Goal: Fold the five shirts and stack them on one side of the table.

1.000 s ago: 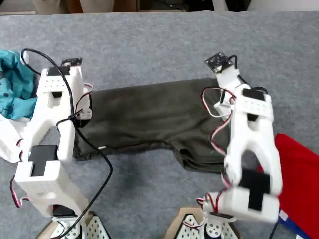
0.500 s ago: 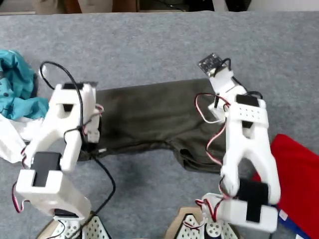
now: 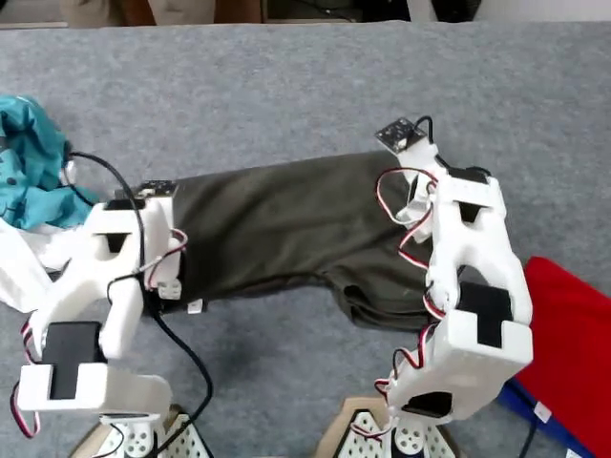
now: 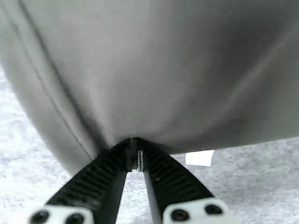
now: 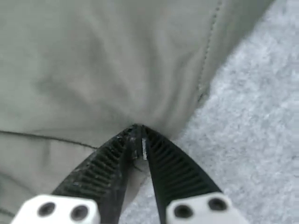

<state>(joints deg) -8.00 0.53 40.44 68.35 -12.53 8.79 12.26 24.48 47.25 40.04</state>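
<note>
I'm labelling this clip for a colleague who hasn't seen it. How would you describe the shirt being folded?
On the grey table, look between the two white arms. The dark olive shirt spread there is pinched by the left gripper and the right gripper. Its neighbours, a teal shirt at one edge and a red shirt at the other, are bright.

Fuzzy grey table (image 3: 286, 86) under soft even light, brown wooden furniture (image 3: 191, 10) past its far edge
</note>
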